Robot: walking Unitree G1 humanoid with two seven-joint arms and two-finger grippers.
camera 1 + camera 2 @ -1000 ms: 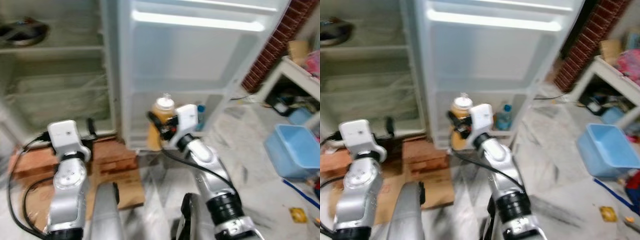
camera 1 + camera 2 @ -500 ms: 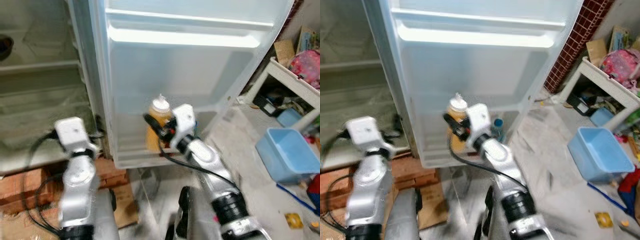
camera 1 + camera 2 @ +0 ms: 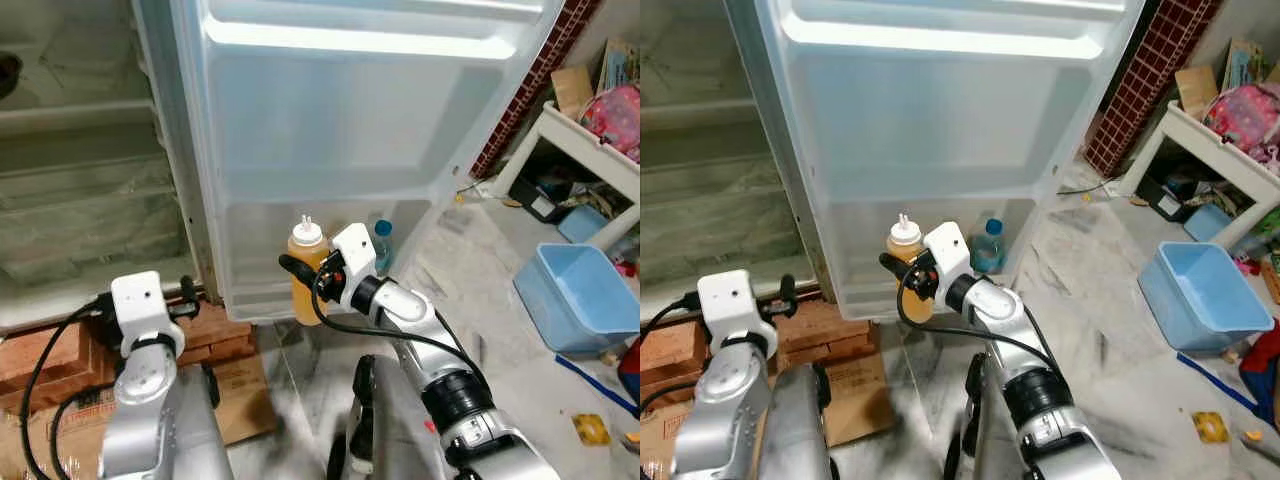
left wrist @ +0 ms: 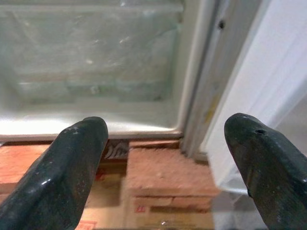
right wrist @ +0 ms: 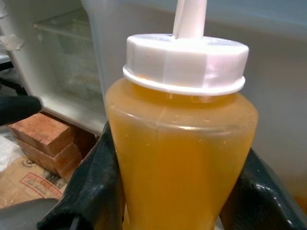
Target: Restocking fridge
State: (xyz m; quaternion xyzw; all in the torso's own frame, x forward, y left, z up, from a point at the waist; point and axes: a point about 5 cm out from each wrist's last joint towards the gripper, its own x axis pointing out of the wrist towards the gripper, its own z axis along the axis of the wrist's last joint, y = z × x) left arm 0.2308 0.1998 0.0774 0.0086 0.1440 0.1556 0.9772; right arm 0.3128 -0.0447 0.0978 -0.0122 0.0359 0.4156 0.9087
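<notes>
Now | step: placing into door | right claw (image 3: 305,280) pinching clear plastic squeeze bottle of amber liquid, white nozzle cap (image 3: 306,268), upright at white fridge door's lowest shelf (image 3: 245,300), near small blue-capped water bottle (image 3: 381,238) | left claw (image 4: 163,163) spread, idle | next: likely lower bottle, release.

A lived-in home: open fridge (image 3: 330,150) on bricks (image 3: 60,345), marble floor (image 3: 500,330), cluttered white table (image 3: 585,150).

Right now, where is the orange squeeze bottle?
The orange squeeze bottle is held upright in the right tool, at the lowest shelf of the open fridge door, with a small water bottle to its right.
</notes>
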